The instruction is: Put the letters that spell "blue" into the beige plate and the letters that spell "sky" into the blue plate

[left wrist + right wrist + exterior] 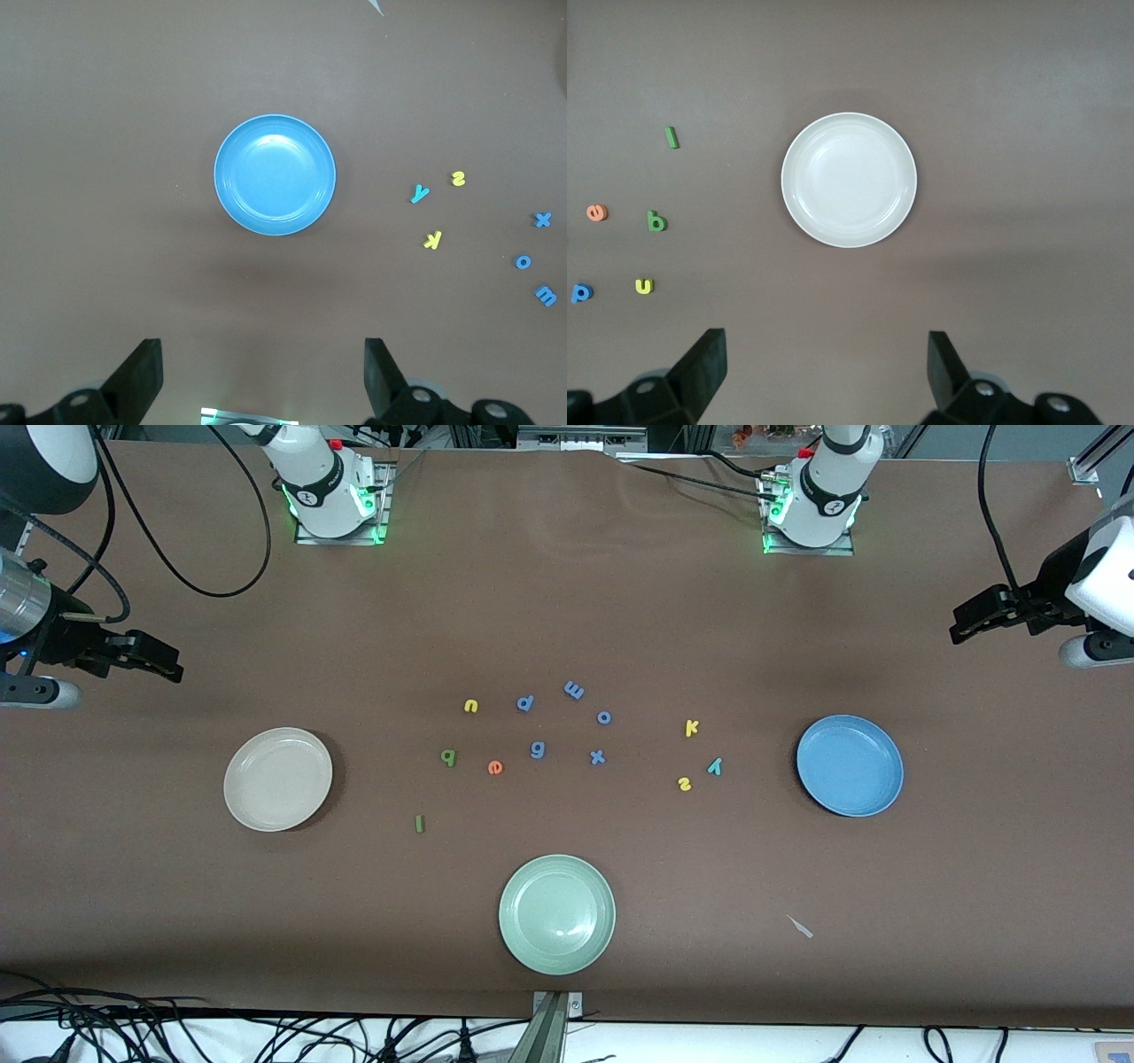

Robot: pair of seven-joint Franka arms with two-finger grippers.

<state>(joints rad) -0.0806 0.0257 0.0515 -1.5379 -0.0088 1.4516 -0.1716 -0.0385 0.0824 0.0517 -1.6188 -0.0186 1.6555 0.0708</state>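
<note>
From the front camera I see both arms waiting high at the ends of the brown surface (567,602). The left gripper (961,633) hangs over bare cloth at its own end, the right gripper (173,671) likewise at its end, and each has its fingers spread wide, holding nothing. The beige plate (278,779) sits toward the right arm's end, the blue plate (850,765) toward the left arm's, and a pale green plate (556,913) lies nearest the camera. Between them the letters lie scattered: yellow u (471,706), green b (448,757), orange e (495,767) and green l (420,824) nearer the beige plate; yellow k (692,728), teal y (714,766) and yellow s (684,783) nearer the blue one. Periwinkle letters (537,749) lie in the middle.

In my left wrist view, the blue plate is bare, with y, s and k beside it.

In my right wrist view, the beige plate is bare, with l, b, e and u apart from it.
</note>
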